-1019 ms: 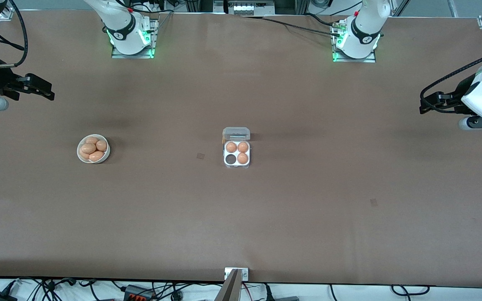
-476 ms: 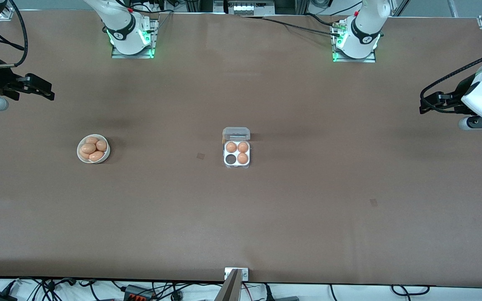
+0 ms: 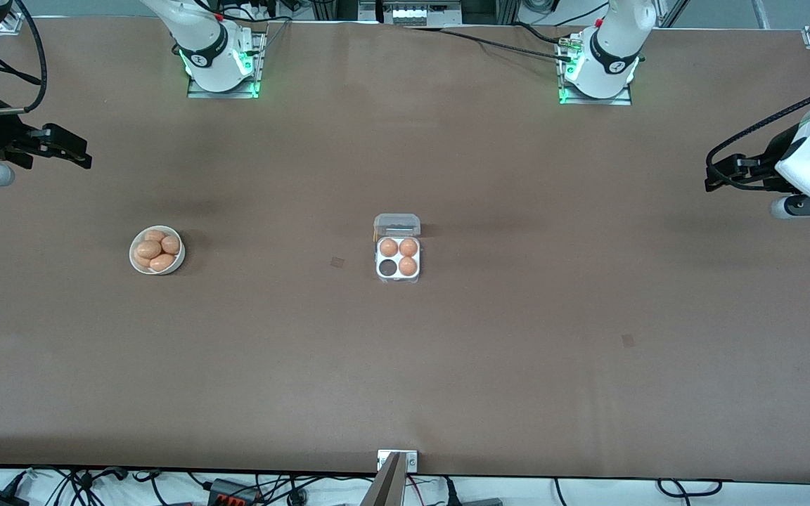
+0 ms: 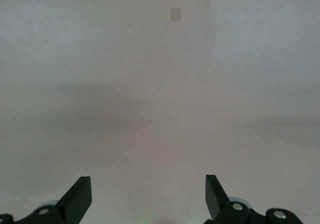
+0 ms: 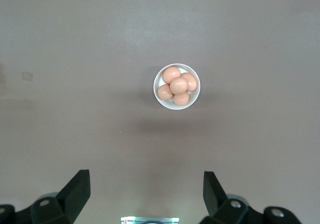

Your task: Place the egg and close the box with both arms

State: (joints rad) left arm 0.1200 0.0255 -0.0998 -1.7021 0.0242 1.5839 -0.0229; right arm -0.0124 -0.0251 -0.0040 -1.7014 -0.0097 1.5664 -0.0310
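since nothing had been picked up yet, the scene read as a start: both arms waited at the table's ends, well apart from the work.

nearest the front camera sat the box (image 3: 398, 261), mid-table, its white tray showing three eggs and one dark empty cell, the one at the near corner toward the right arm's end. its clear lid (image 3: 397, 225) stood open on the side farther from the camera, hinge edge running along the table's length, presumably left up so the last cell could be filled from above.

slightly farther back, toward the right arm's end, the white bowl (image 3: 157, 250) held a heap of eggs; the top egg (image 5: 178, 85) looked easiest to take. eggs in the pile lay on their sides, long axes pointing various ways; exact tilt hard to judge.

right gripper (image 5: 146, 186) hung over bare table at its end, fingers spread wide, camera looking onto the bowl. likely first to move.

left gripper (image 4: 148, 191) over bare table at its own end, fingers likewise apart, holding nothing.
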